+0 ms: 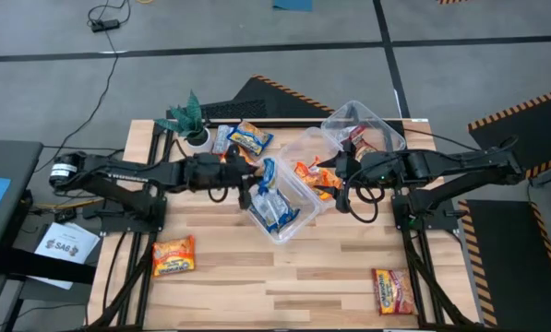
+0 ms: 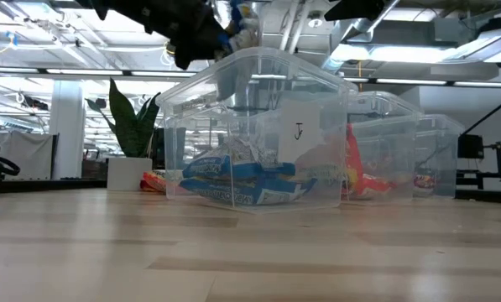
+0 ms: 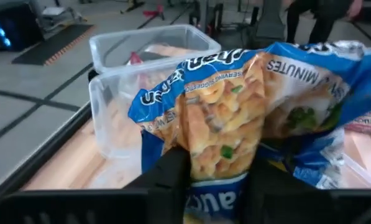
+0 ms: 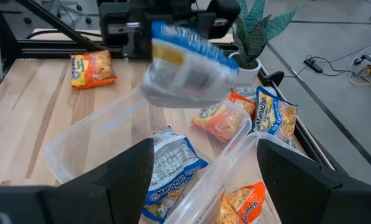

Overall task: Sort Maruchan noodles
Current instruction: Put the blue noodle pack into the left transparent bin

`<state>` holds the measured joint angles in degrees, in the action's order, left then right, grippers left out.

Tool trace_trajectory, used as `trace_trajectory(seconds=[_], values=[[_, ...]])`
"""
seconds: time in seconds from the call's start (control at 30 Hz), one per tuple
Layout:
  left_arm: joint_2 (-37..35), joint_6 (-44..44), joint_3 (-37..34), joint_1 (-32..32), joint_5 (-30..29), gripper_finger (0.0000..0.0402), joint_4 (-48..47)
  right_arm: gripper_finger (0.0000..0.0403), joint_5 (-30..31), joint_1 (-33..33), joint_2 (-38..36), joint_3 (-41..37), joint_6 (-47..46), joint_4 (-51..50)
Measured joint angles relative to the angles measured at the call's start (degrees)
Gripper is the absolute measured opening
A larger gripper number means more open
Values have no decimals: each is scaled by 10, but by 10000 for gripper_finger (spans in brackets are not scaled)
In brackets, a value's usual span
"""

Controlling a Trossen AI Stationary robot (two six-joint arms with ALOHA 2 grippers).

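My left gripper (image 1: 257, 177) is shut on a blue-and-yellow noodle packet (image 1: 268, 171), above the nearest clear tub (image 1: 298, 224). That tub holds several blue packets (image 2: 242, 180). In the low view the left gripper (image 2: 195, 38) sits above the tub's rim. My right gripper (image 4: 204, 180) is open, hovering over the middle tub (image 1: 298, 148), which holds orange packets (image 1: 310, 172). The far tub (image 1: 386, 124) holds a dark red packet. Loose packets lie flat on the table: an orange one (image 1: 173, 255), a dark red one (image 1: 392, 290) and blue-and-yellow ones (image 1: 250, 138). My left gripper pinches the blue-and-yellow packet between its two fingers (image 3: 169, 177) at one end (image 3: 216, 186). It comes in from the table's left. The packet is lifted clear and sticks out past the fingertips above the nearest tub, also seen tilted from the right wrist (image 4: 185, 62).
Three clear tubs stand in a diagonal row at the table's middle. A small potted plant (image 1: 192, 118) stands near the far left edge. Bare wood lies along the near edge between the two loose packets.
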<state>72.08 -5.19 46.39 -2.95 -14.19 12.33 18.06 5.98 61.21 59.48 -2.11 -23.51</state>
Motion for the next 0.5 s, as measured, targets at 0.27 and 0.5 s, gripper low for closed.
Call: trace_trajectory(seconds=[0.27, 0.5], values=[[1, -33, 4, -2, 14, 184, -9, 306, 0, 0, 0, 0, -9, 4], [1, -35, 72, -1, 84, 261, -117, 306, 0, 0, 0, 0, -9, 4]])
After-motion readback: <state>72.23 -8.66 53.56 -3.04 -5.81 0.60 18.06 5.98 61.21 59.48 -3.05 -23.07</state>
